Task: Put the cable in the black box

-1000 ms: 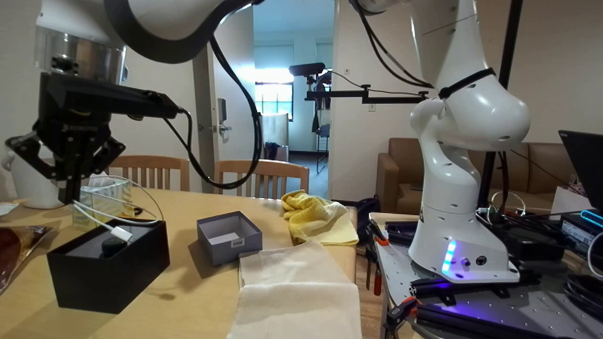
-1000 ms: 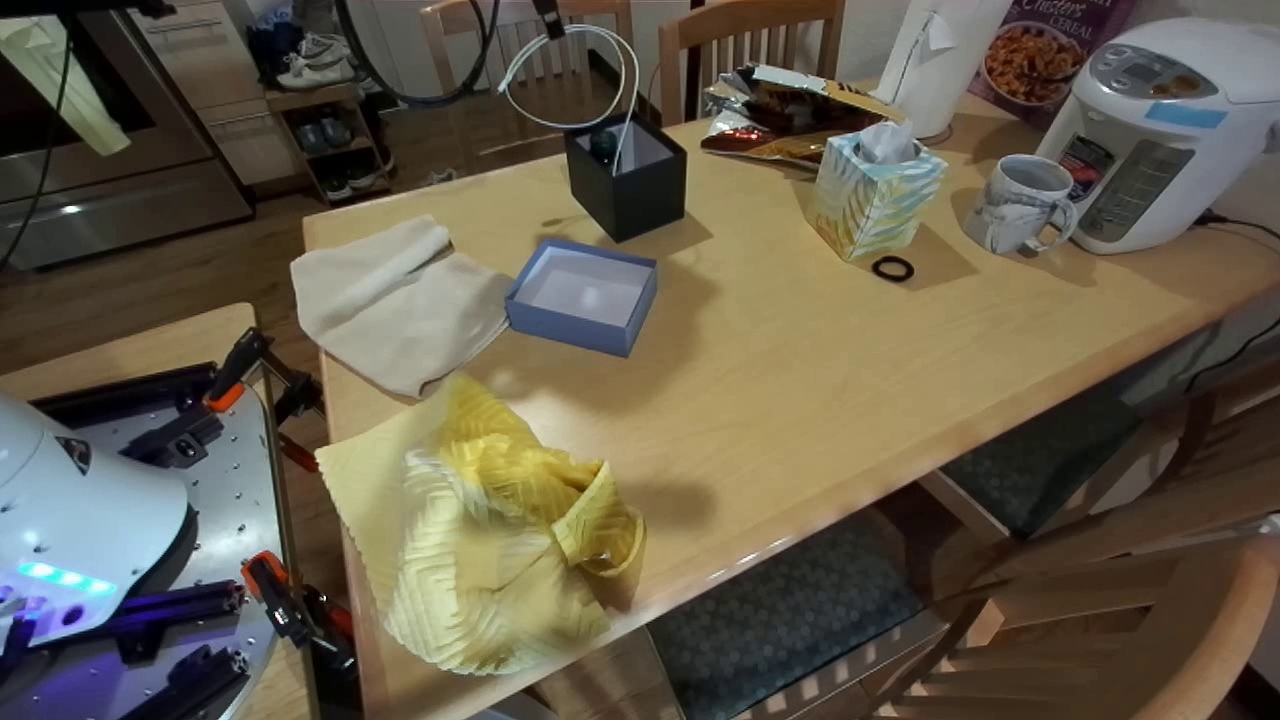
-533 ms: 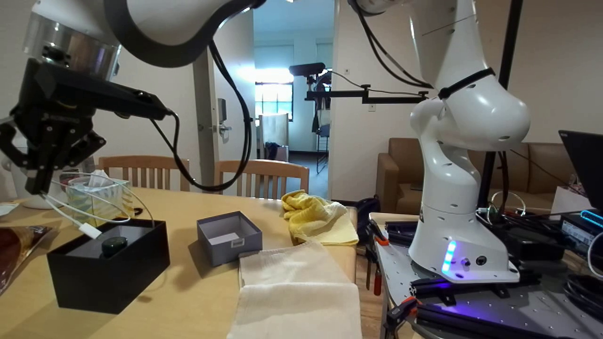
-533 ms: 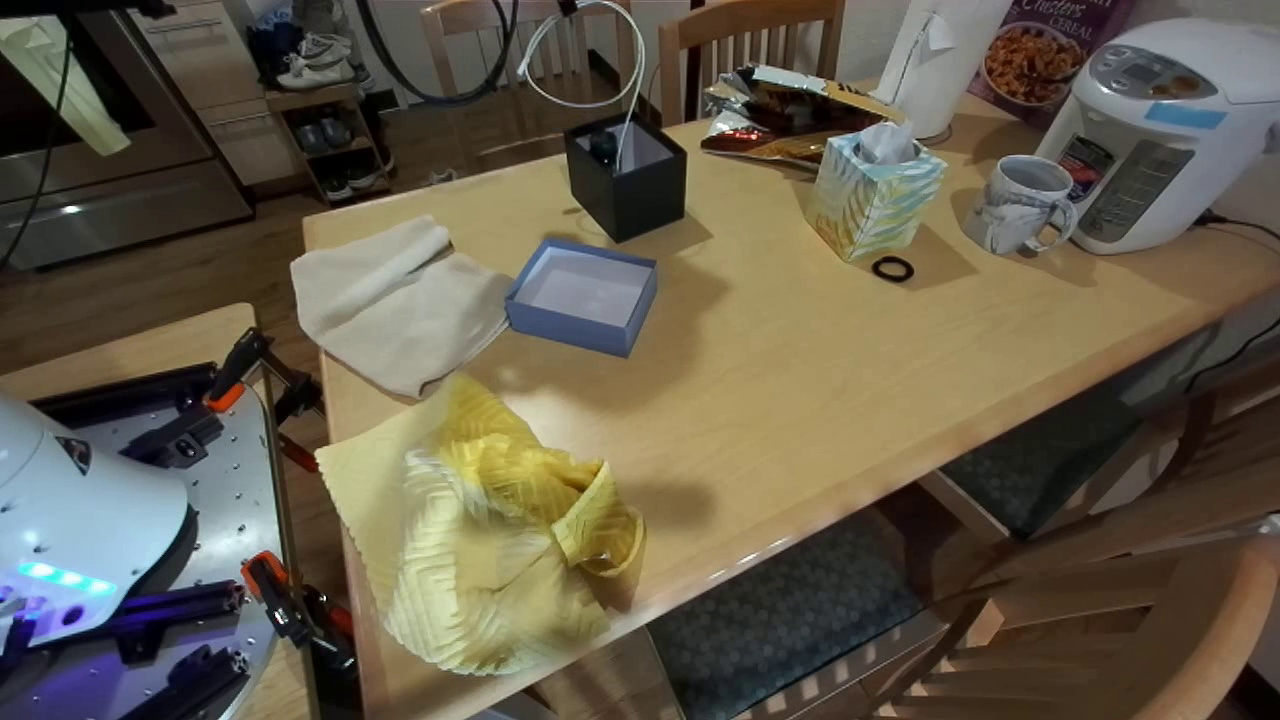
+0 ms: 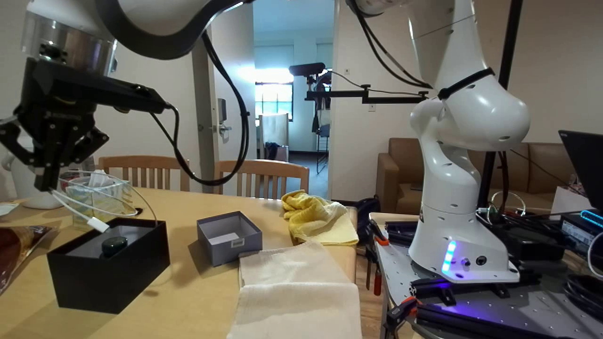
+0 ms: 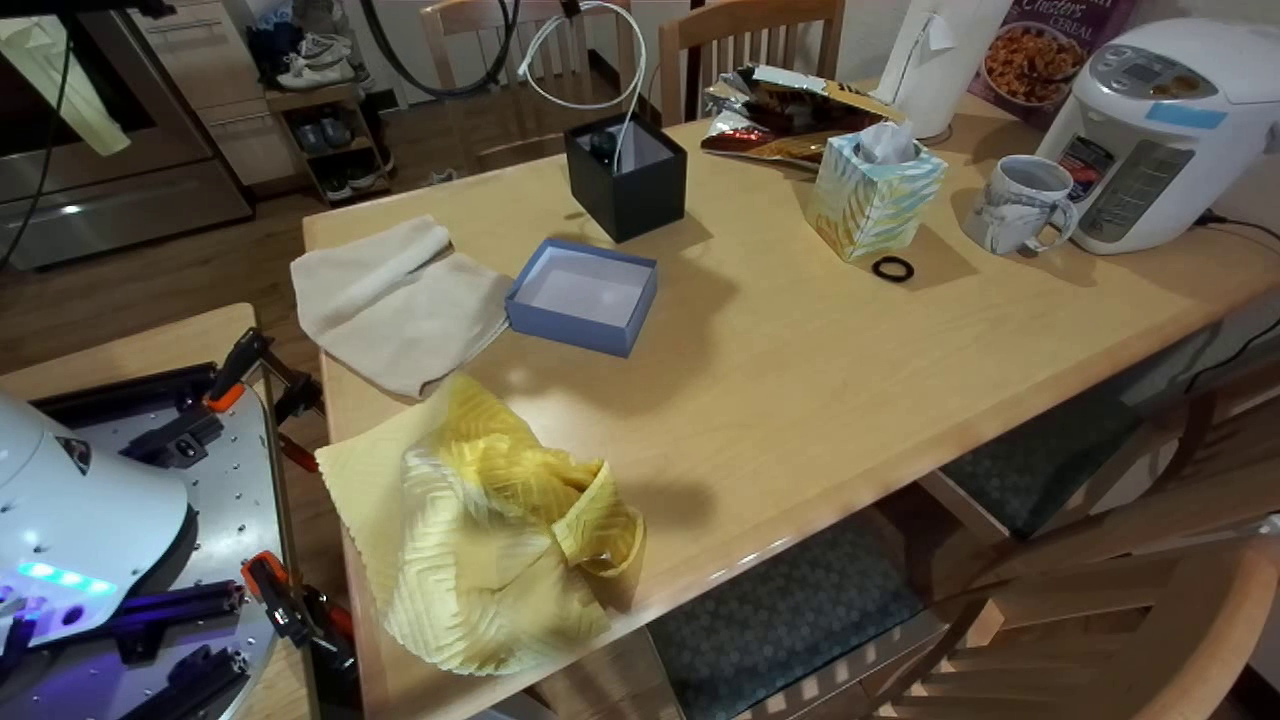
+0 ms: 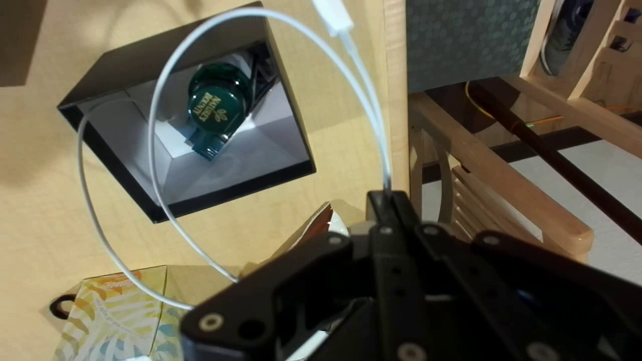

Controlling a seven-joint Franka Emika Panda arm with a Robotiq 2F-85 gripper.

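Pinching the white cable in midair, we are holding our claw pressed together, with the cable caught between its tips. In the wrist view, we are seeing the tips against the edge of the table. From them, the small plug is dangling between eleven and twelve o'clock, and we cannot tell whether it is hanging over the black box. That box is standing upright at ten o'clock from the claw. The cable's big loop is hanging in the air, sweeping across the box's mouth in the wrist view, and a farther stretch is dipping inside by the nine o'clock wall. Inside, a green bottle is sitting.

Farther out, at eight o'clock from the claw, a tissue box is standing, with a black ring lying just beside it. In an exterior view, taking the black box as the centre of our clock, a crumpled foil bag is lying between two and three, while a mug is standing well apart at three, with a hot-water pot just beside it. A small blue-grey box is sitting near, between six and seven. A cream cloth is lying at eight, and a yellow cloth is lying bunched well apart, between six and seven.
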